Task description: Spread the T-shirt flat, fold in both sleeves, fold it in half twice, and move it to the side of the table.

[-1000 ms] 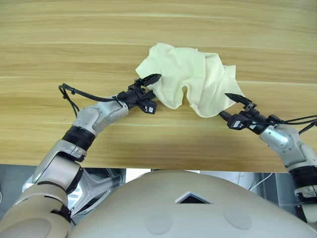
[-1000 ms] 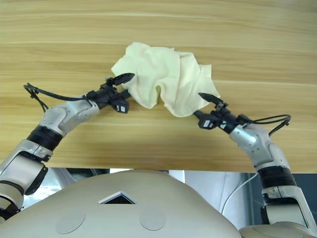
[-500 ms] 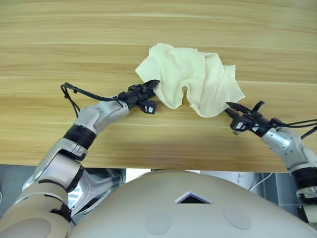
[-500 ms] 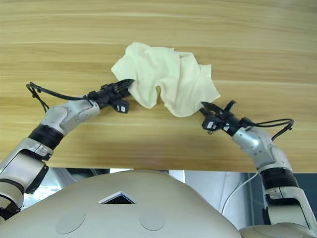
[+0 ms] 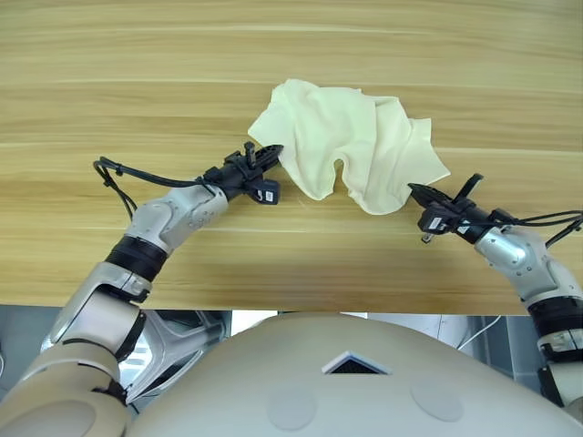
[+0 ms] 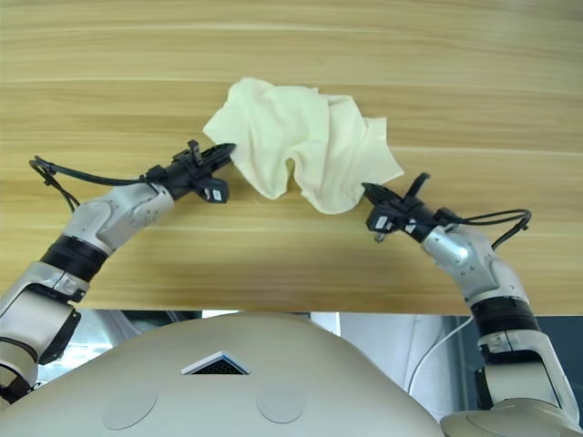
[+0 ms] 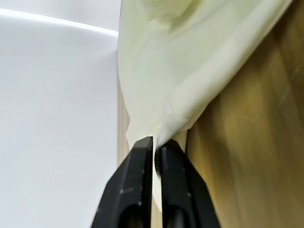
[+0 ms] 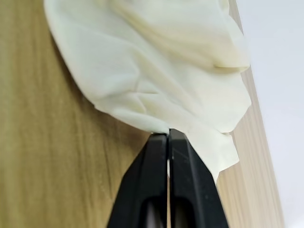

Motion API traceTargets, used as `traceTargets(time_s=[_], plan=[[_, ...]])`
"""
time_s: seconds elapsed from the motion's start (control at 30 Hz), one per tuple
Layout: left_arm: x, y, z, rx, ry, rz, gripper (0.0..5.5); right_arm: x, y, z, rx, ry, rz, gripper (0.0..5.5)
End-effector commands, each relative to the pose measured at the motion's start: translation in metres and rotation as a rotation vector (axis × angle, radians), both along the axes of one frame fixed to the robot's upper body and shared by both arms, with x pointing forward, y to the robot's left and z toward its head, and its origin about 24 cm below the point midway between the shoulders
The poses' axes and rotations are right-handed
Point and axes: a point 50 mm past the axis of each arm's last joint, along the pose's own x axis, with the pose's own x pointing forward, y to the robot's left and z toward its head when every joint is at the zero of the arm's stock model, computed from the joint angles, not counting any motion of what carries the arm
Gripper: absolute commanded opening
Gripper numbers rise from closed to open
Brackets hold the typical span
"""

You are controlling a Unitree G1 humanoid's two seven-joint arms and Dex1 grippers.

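A pale yellow T-shirt (image 5: 351, 137) lies crumpled in a heap on the wooden table (image 5: 137, 55), a little right of centre. My left gripper (image 5: 273, 150) is at the heap's left edge, shut on a fold of the fabric (image 7: 161, 85). My right gripper (image 5: 413, 189) is at the heap's near right corner. In the right wrist view its fingers (image 8: 159, 161) are pressed together with the hem of the T-shirt (image 8: 156, 71) at their tips. Sleeves and collar are lost in the folds.
Bare wood stretches to the left, right and far side of the heap. The table's near edge (image 5: 273, 308) runs just under both forearms. Black cables (image 5: 114, 173) trail from the wrists.
Both grippers have shut on the T-shirt's edges. The right one moved in toward the near right corner and shut. The left arm drew slightly left, tugging the edge.
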Motion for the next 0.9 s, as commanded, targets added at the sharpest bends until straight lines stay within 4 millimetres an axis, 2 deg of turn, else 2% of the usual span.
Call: traceTargets(time_s=[0.03, 0.2, 0.4, 0.47, 0.57, 0.63, 0.73, 0.8, 0.83, 0.9], plan=[[-0.032, 0.026, -0.030, 0.062, 0.178, 0.049, 0.02, 0.001, -0.003, 0.000, -0.008, -0.007, -0.001, 0.00], [-0.035, 0.025, -0.022, -0.058, 0.179, 0.054, 0.02, 0.001, -0.002, 0.007, 0.066, -0.043, -0.008, 0.00], [-0.035, 0.008, -0.009, -0.265, 0.125, 0.029, 0.02, 0.000, 0.003, 0.009, 0.122, -0.066, 0.012, 0.00], [-0.040, 0.008, -0.005, -0.319, 0.116, 0.022, 0.02, -0.008, 0.007, 0.010, 0.160, -0.052, 0.047, 0.00], [-0.062, 0.020, 0.004, -0.380, 0.123, 0.027, 0.02, -0.044, 0.006, 0.003, 0.180, 0.101, 0.127, 0.00], [-0.085, 0.033, 0.002, -0.371, 0.190, 0.053, 0.02, -0.067, 0.000, 0.002, 0.183, 0.196, 0.133, 0.00], [-0.130, 0.062, 0.000, -0.377, 0.391, 0.134, 0.02, -0.100, -0.012, 0.018, 0.291, 0.267, 0.062, 0.00], [-0.148, 0.086, 0.006, -0.414, 0.481, 0.201, 0.02, -0.106, -0.027, 0.034, 0.403, 0.221, -0.053, 0.00], [-0.148, 0.096, 0.009, -0.442, 0.501, 0.225, 0.02, -0.104, -0.035, 0.042, 0.454, 0.186, -0.105, 0.00], [-0.135, 0.103, 0.017, -0.499, 0.501, 0.215, 0.02, -0.089, -0.044, 0.049, 0.527, 0.139, -0.153, 0.00]])
